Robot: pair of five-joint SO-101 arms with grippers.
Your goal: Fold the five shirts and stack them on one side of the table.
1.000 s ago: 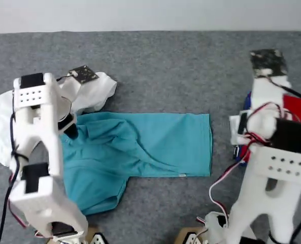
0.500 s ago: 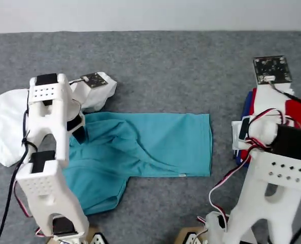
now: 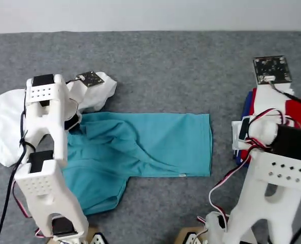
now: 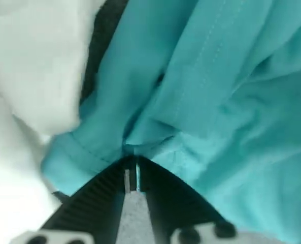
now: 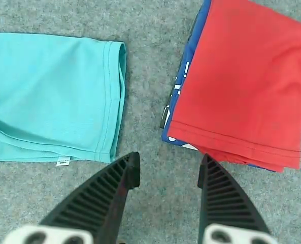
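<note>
A teal shirt (image 3: 140, 147) lies half-folded across the middle of the grey table, rumpled toward its left end. My left gripper (image 4: 131, 170) is shut on a fold of the teal shirt (image 4: 216, 96) at that end, next to a crumpled white shirt (image 4: 33, 71). In the high view the left arm (image 3: 48, 132) stands over this spot, with the white shirt (image 3: 5, 127) beyond it. My right gripper (image 5: 168, 165) hangs open above bare table, between the teal shirt's hem (image 5: 114, 96) and a folded red shirt (image 5: 246, 81) lying on a blue one (image 5: 183, 89).
The red and blue stack (image 3: 297, 109) sits at the table's right edge, partly under the right arm (image 3: 272, 152). Grey table surface (image 3: 180, 66) stretches behind the teal shirt. A small white tag (image 5: 63, 161) marks the teal hem.
The left arm swung in over the teal shirt's left end and settled there, then shifted slightly left. The right arm drew back a little early on and has stayed still since.
</note>
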